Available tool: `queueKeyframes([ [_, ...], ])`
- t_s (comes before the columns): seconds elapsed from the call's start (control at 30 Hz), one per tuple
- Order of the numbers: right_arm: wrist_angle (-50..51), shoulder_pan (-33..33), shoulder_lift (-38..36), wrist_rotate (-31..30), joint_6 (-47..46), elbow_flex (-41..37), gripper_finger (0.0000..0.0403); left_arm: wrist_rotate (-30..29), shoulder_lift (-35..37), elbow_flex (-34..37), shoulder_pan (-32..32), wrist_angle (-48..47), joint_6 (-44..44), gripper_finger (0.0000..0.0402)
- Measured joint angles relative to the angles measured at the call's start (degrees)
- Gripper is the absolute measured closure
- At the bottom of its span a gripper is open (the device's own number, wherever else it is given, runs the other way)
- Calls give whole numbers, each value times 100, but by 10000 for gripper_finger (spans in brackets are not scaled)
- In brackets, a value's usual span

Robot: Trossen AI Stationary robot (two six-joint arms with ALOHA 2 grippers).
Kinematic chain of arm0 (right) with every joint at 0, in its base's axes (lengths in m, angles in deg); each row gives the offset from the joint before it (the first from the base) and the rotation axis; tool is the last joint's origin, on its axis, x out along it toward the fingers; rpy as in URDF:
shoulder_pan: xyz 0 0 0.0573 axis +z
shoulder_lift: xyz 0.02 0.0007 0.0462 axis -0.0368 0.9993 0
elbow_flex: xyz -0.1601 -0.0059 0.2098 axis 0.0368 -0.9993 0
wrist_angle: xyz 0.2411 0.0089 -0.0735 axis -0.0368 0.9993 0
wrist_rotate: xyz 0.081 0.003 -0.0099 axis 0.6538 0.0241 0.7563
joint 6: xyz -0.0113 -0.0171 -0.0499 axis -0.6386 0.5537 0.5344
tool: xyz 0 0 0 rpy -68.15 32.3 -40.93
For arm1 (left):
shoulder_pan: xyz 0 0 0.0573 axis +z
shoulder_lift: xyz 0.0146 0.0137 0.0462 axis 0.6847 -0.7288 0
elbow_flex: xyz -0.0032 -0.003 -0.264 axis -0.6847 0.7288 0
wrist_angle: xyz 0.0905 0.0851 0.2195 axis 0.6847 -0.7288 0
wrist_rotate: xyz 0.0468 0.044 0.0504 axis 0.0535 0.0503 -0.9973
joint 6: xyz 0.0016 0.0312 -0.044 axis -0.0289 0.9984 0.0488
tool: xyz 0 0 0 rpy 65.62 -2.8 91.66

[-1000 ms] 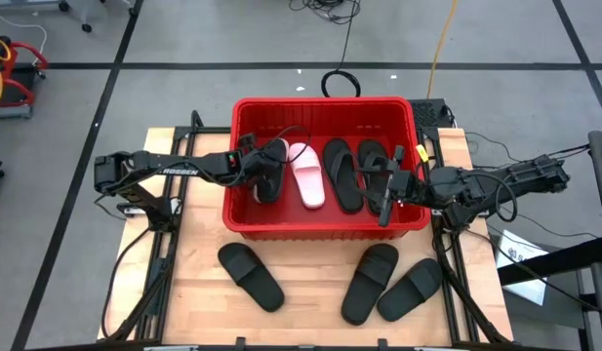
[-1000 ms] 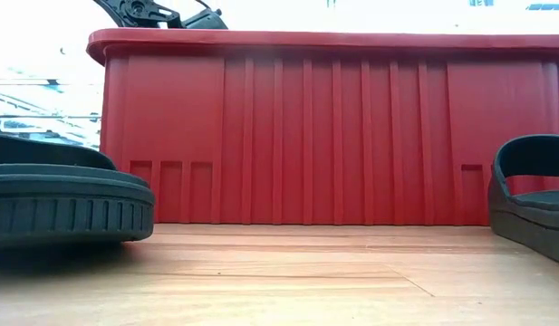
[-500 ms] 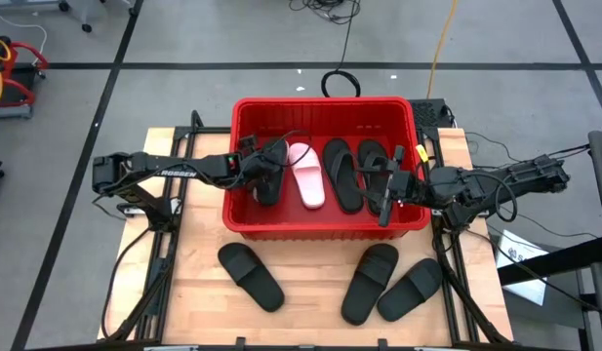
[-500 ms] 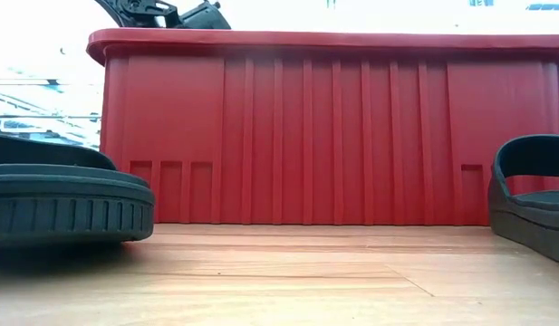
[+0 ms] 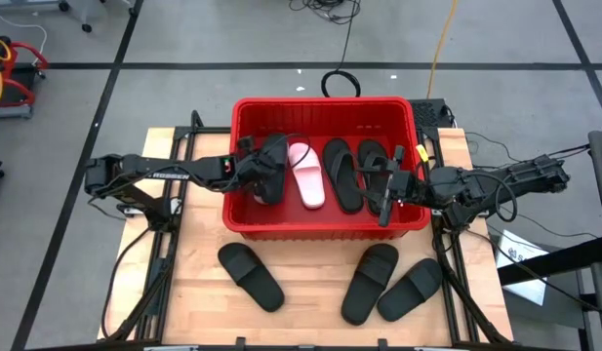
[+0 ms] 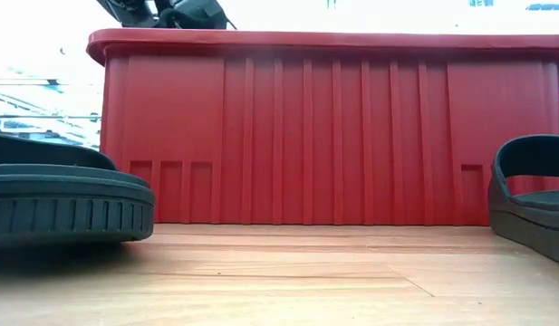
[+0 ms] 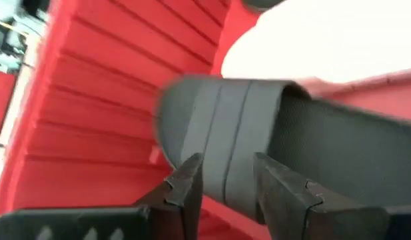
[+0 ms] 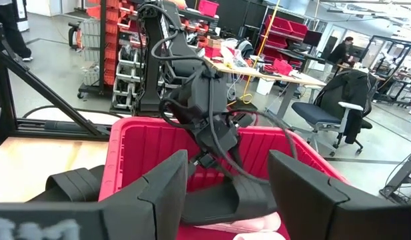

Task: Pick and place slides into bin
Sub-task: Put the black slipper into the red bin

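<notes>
The red bin (image 5: pixel 325 232) sits at the middle of the wooden worktop (image 5: pixel 188 283), toward twelve o'clock, its thick rim showing past the worktop's far edge. Inside, four slides lie side by side: a black slide (image 5: pixel 268 174) at nine o'clock, a pink slide (image 5: pixel 305 175) just beside it, then two more black slides (image 5: pixel 342 174) toward three o'clock. The left hand (image 5: pixel 260 164) reaches over the bin's nine o'clock rim and hovers at the black slide there; in the left wrist view its fingers (image 7: pixel 185 187) stand apart with the slide's strap just beyond them, not clamped. The right hand (image 5: pixel 390 187) comes over the three o'clock rim, fingers spread wide and holding nothing, above the nearest black slide. Outside the bin, along the worktop's six o'clock side, lie three black slides: one (image 5: pixel 250 276) at seven o'clock and a pair (image 5: pixel 369 283) touching at five o'clock, with bare wood between them.
</notes>
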Motion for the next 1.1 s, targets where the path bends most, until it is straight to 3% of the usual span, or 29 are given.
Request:
queueKeyframes([
  [0.4, 136, 2, -13, 0, -88, 0, 206, 0, 234, -67, -50, -327, -101, 268],
  [0.67, 934, 258, -428, 66, -340, 2, 206, -86, 703, -719, -351, -584, -123, 268],
  [0.9, 1921, 765, -903, 1386, -1528, 2, 206, -92, 983, -1362, -692, -850, -140, 268],
  [1.1, 2530, 1039, -1038, 3601, -2936, 2, 206, -38, 1145, -1819, -868, -737, -123, 268],
])
